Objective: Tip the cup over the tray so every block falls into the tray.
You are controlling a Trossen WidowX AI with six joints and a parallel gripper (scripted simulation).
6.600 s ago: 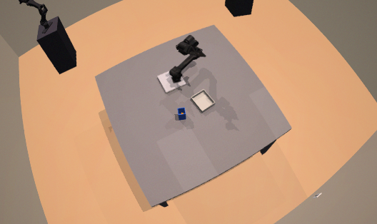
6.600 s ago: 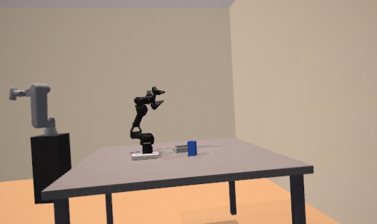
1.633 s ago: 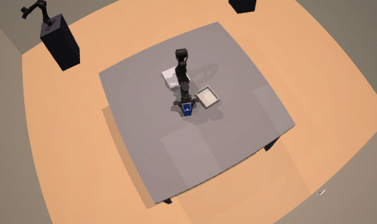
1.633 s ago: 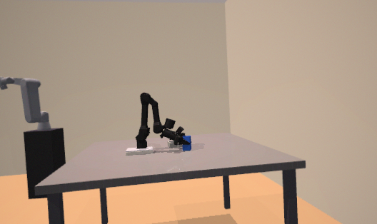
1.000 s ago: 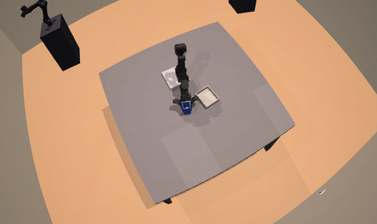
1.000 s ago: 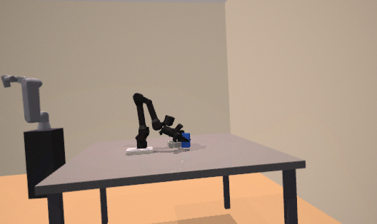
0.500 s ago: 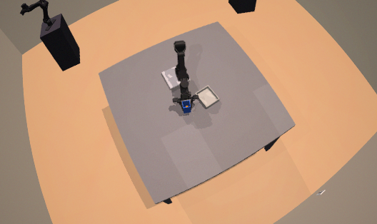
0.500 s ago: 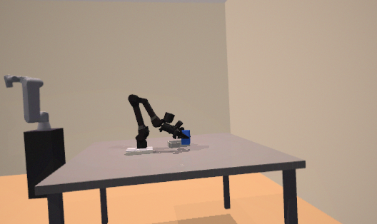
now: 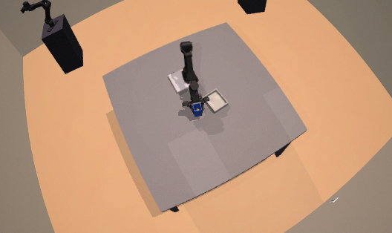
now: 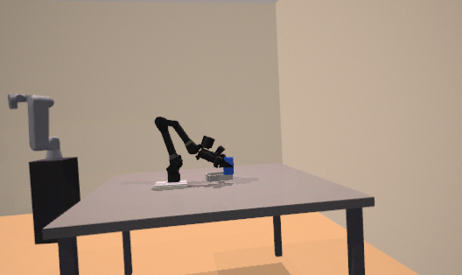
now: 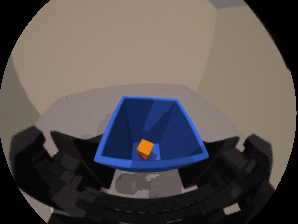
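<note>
The blue square cup (image 9: 197, 112) (image 10: 228, 170) (image 11: 175, 132) is upright, raised a little above the table. In the wrist view an orange block (image 11: 145, 148) lies at its bottom, with part of a red block (image 11: 144, 157) under it; other blocks are too hidden to tell. My gripper (image 9: 197, 107) (image 10: 227, 165) (image 11: 147, 127) is shut on the cup, with one finger on each side. The shallow pale tray (image 9: 216, 101) (image 10: 213, 177) stands on the table to the right of the cup in the top view; the cup is beside it, not over it.
The arm's white base plate (image 9: 177, 84) (image 10: 171, 186) lies on the grey table (image 9: 148, 130) (image 10: 271, 193) behind the gripper. Other arms on dark pedestals (image 9: 63, 48) (image 10: 54, 188) stand off the table.
</note>
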